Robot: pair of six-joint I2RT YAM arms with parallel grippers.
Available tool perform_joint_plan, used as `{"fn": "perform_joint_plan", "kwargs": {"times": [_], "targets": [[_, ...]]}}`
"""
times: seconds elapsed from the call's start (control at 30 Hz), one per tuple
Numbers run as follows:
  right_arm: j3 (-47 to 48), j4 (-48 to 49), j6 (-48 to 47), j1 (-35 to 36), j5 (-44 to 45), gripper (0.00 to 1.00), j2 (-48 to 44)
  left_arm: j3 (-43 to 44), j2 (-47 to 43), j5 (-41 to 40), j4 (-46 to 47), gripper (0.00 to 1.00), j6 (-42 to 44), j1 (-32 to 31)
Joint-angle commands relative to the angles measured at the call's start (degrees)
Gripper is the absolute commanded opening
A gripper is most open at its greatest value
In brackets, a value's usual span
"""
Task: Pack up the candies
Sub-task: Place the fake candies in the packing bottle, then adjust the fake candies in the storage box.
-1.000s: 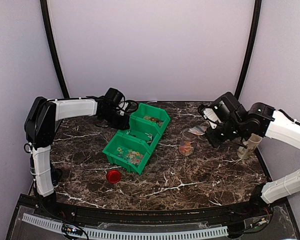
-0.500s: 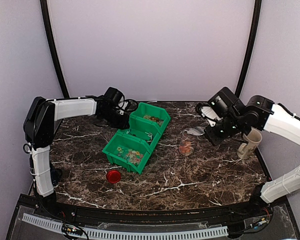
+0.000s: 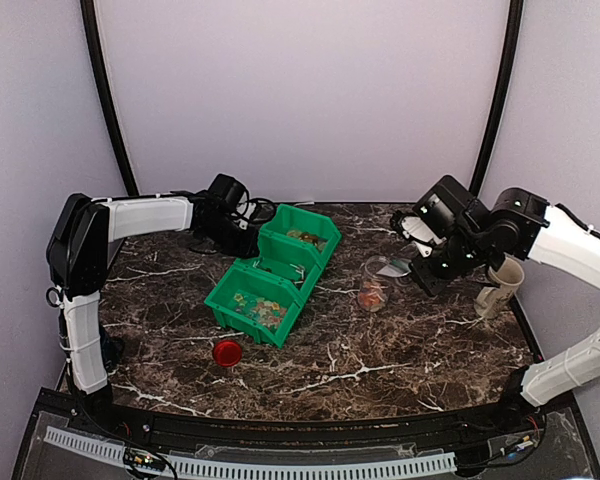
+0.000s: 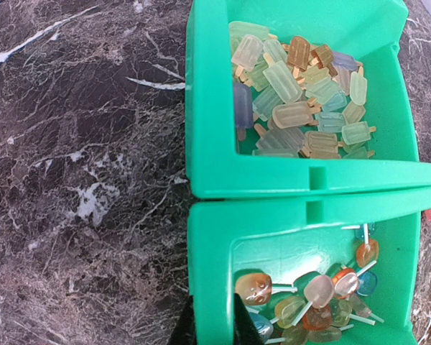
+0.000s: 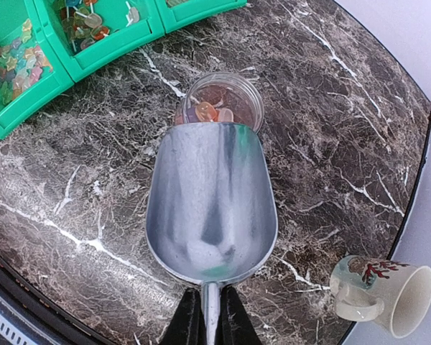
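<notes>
The candies lie in three joined green bins [image 3: 270, 280]; the left wrist view shows popsicle-shaped ones [image 4: 302, 108] in one bin and lollipop-shaped ones [image 4: 323, 295] in another. More candies sit in a small clear jar [image 3: 373, 292], also in the right wrist view [image 5: 220, 108]. My right gripper [image 5: 206, 316] is shut on the handle of a metal scoop [image 5: 212, 205]. The scoop is empty and its tip is over the jar's near rim. My left gripper [image 4: 214, 332] is shut on a wall of the green bins [image 4: 212, 237], one finger on each side.
A round red lid [image 3: 227, 352] lies on the marble table in front of the bins. A white mug [image 3: 500, 285] stands at the right edge, also in the right wrist view [image 5: 384, 287]. The enclosure walls are close behind and beside the table.
My right arm has shifted slightly left and back with the scoop, which stays by the jar. The left arm and the bins have not moved.
</notes>
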Motion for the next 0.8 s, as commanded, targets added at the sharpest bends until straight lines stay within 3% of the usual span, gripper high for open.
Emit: {"fn": "perform_joint_plan", "kwargs": {"times": [0.0, 0.5, 0.77], "targets": [[3.2, -2.1, 0.9, 0.7, 0.1, 0.0, 2.0, 1.4, -6.0, 2.9, 3.6, 0.0, -1.2, 0.4], [10.1, -8.0, 0.9, 0.9, 1.3, 0.0, 7.2, 0.9, -6.3, 3.4, 3.9, 0.0, -1.1, 0.4], [12.6, 2.1, -6.1, 0.8, 7.2, 0.0, 4.7, 1.5, -6.4, 6.8, 4.1, 0.0, -0.2, 0.3]]}}
